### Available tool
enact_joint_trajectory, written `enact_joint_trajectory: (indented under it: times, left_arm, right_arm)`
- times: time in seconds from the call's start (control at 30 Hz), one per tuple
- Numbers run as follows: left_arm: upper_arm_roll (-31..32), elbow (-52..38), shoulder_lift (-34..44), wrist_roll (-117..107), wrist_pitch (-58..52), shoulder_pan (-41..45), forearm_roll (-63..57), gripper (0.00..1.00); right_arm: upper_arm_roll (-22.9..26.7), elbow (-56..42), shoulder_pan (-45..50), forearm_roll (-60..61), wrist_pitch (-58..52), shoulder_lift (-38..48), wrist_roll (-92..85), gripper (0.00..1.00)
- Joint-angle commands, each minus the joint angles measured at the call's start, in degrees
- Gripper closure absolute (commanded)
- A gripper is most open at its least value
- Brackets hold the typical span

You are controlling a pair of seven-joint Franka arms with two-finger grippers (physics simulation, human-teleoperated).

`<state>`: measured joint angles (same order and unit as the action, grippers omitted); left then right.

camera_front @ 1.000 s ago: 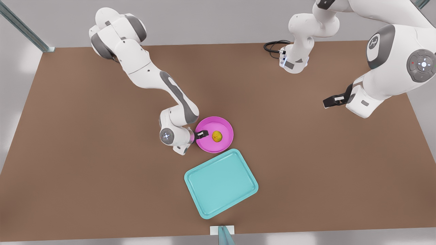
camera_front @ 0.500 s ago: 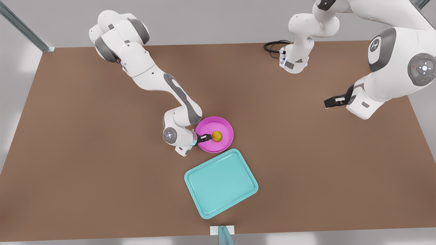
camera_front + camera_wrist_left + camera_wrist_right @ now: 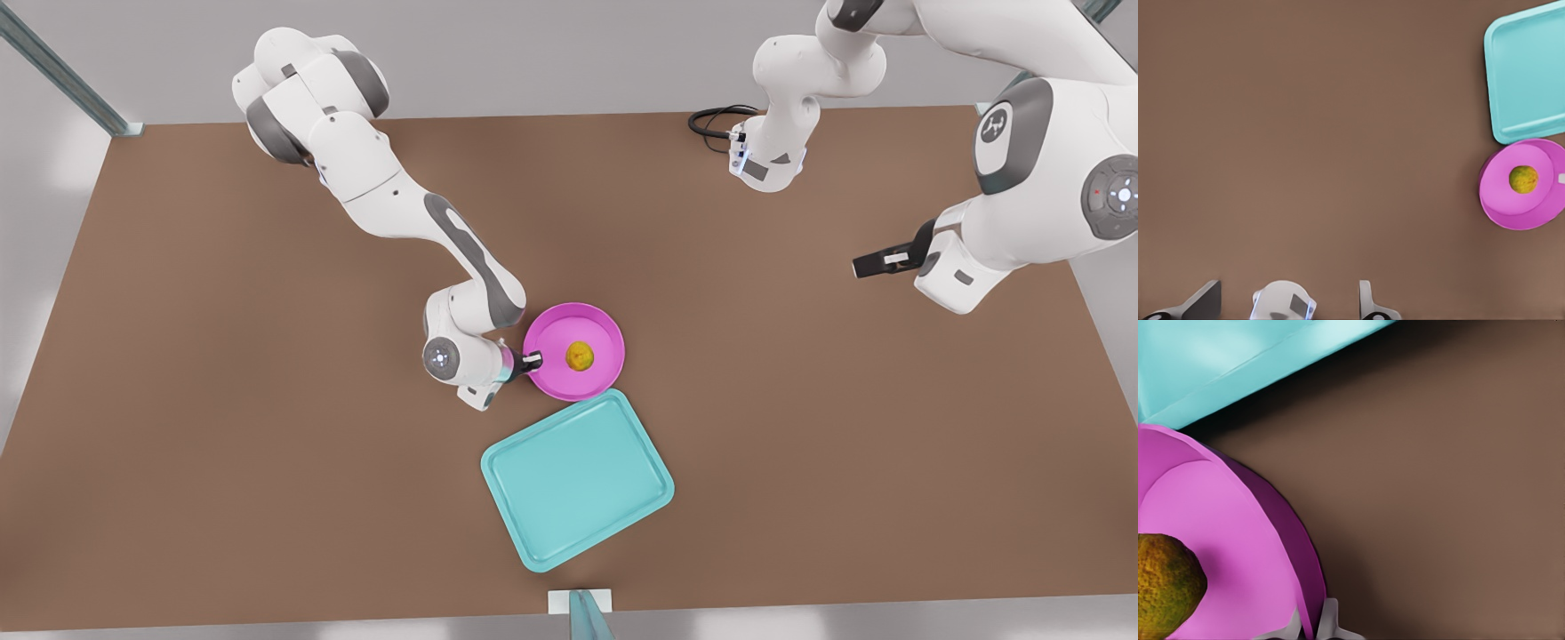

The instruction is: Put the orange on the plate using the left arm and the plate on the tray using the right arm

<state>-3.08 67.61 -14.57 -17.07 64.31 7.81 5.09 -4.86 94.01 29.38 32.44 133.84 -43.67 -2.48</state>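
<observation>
The right pincer (image 3: 532,360) is clamped on the plate (image 3: 597,373) rim; the orange (image 3: 580,356) could be rolled off by tilting. The left pincer (image 3: 876,264) waits released.

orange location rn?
The orange sits in the middle of the pink plate, mid-table in the front view, just above the turquoise tray; the right tool grips the plate's rim.
</observation>
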Motion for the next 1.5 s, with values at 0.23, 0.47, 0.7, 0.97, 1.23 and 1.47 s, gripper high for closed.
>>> enact_joint_trajectory:
  times: [0.23, 0.47, 0.7, 0.97, 1.23, 1.47]
  left_arm:
    - [-0.1, -0.1, 0.2, 0.1, -0.8, 0.0, 0.1, 0.00]
    - [-1.1, -0.1, 0.2, 0.4, -1.9, -0.1, 0.2, 0.00]
    - [-1.0, -0.1, 0.2, 0.1, -2.0, 0.0, 0.1, 0.00]
    - [-1.0, -0.1, 0.2, 0.0, -2.0, 0.0, 0.1, 0.00]
    - [-1.0, -0.1, 0.2, 0.0, -2.0, 0.0, 0.2, 0.00]
    - [-1.0, -0.1, 0.1, 0.1, -1.8, 0.0, 0.2, 0.00]
  right_arm:
    - [-1.1, -1.6, -0.5, -0.4, -1.8, 0.4, -3.0, 0.79]
    - [-2.1, -0.9, -0.5, -0.4, -2.3, 4.1, -7.8, 0.79]
    - [-2.1, -10.9, -5.7, 0.8, -8.9, 4.1, -7.3, 0.79]
    - [-2.1, -32.9, -10.2, 8.5, -8.7, -10.2, -5.9, 0.79]
    - [-1.9, -40.4, -9.8, 9.0, 2.0, -18.3, -5.9, 0.79]
    - [-1.8, -40.8, -9.8, 8.9, 1.9, -19.1, -6.5, 0.00]
